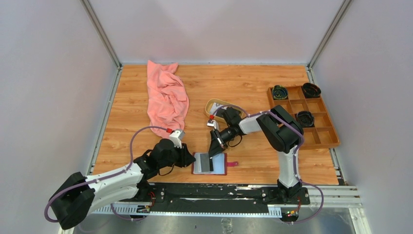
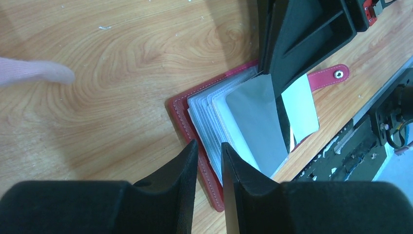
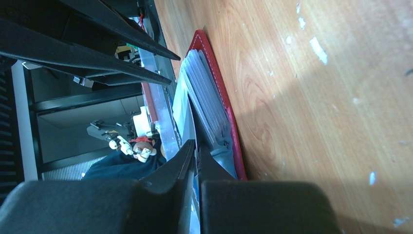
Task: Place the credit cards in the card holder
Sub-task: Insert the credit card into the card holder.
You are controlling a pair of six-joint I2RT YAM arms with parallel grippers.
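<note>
Tight pinch on the card (image 2: pixel 253 122) by right gripper (image 3: pixel 196 156), left gripper (image 2: pixel 208 146) barely parted at holder (image 2: pixel 180 105) edge, grip unclear; if holder slides, card could jam

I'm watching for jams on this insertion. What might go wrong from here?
1. The grey card pinched in the right hand stands tilted over the card holder; it may miss a sleeve and slide between pages.
2. The left hand sits at only one edge, so the holder may shift.
</note>
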